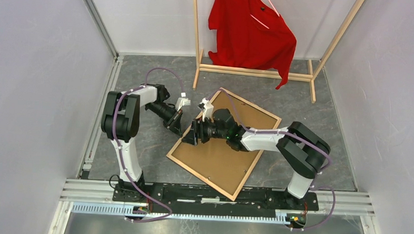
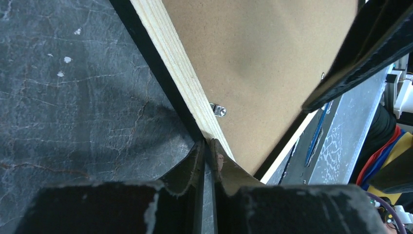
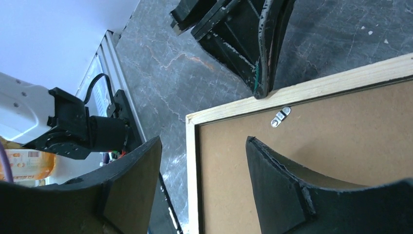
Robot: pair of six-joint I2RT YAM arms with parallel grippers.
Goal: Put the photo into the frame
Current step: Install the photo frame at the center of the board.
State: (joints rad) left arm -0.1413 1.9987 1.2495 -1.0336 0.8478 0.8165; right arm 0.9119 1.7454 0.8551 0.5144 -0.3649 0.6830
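The frame [image 1: 199, 178] lies back side up and askew on the grey table, its light wood rails around a brown backing board [image 1: 219, 154]. The photo is out of view. My left gripper [image 1: 179, 127] is at the frame's left rail [image 2: 170, 58]. Its fingertips [image 2: 200, 148] are pinched nearly together, at the rail's outer edge, next to a small metal clip [image 2: 218, 110]. My right gripper [image 3: 203, 141] hangs open just above the frame's left corner [image 3: 192, 122]. One finger is over the table and the other finger [image 3: 272, 175] is over the backing board.
A wooden clothes rack [image 1: 249, 71] with a red shirt [image 1: 248, 29] stands at the back, close to the frame's far corner. White walls close in left and right. The arms' base rail [image 1: 217, 194] runs along the near edge.
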